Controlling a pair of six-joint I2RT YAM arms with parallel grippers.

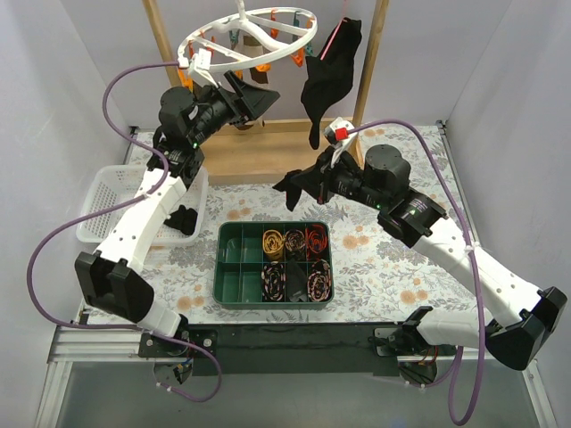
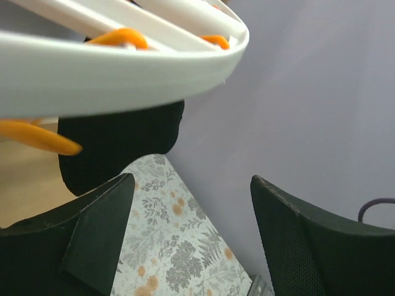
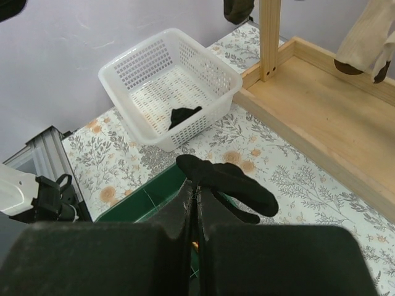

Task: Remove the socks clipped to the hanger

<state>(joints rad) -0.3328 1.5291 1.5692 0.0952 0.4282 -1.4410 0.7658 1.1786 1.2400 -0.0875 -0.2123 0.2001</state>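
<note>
The white ring hanger (image 1: 214,37) with orange and teal pegs hangs at the top centre. Tan and brown socks (image 1: 252,46) are clipped under it. My left gripper (image 1: 254,100) is open just below the ring's near edge. In the left wrist view the ring (image 2: 123,68) fills the top, and a large black garment (image 2: 117,145) hangs beyond my left finger (image 2: 92,228); nothing lies between the jaws (image 2: 191,203). My right gripper (image 1: 314,183) is shut on a black sock (image 3: 231,182) and holds it above the green tray's far edge (image 3: 148,197).
A white basket (image 1: 100,192) at the left holds a black sock (image 1: 183,220). The green tray (image 1: 230,234) holds rolled sock bundles. A larger black garment with a pink strip (image 1: 332,76) hangs by the right wooden post (image 1: 370,62). A wooden base (image 3: 308,105) lies behind.
</note>
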